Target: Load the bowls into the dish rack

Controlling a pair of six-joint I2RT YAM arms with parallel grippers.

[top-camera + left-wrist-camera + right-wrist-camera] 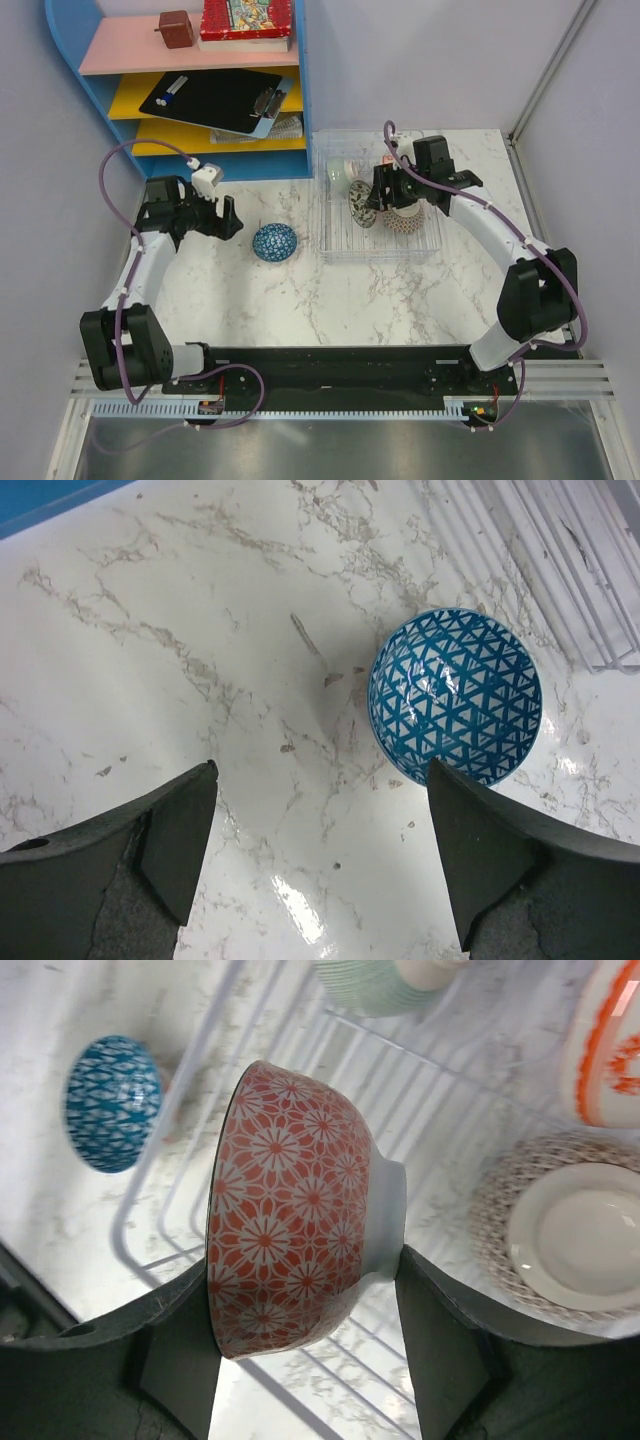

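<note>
My right gripper (305,1295) is shut on the orange-red floral bowl (290,1210), holding it on edge by rim and foot over the ridged floor of the clear dish rack (335,240). From above the bowl (358,208) is at the rack's left middle. In the rack lie a grey-brown mesh bowl (560,1225), a pale green bowl (380,985) and a white bowl with red marks (610,1040). A blue patterned bowl (274,242) sits on the table left of the rack. My left gripper (320,780) is open and empty, just short of the blue bowl (455,692).
A blue shelf unit (70,90) with pink and yellow shelves stands at the back left, holding a clipboard (215,100), a book and a small brown box. The rack's corner shows in the left wrist view (590,570). The table is white marble.
</note>
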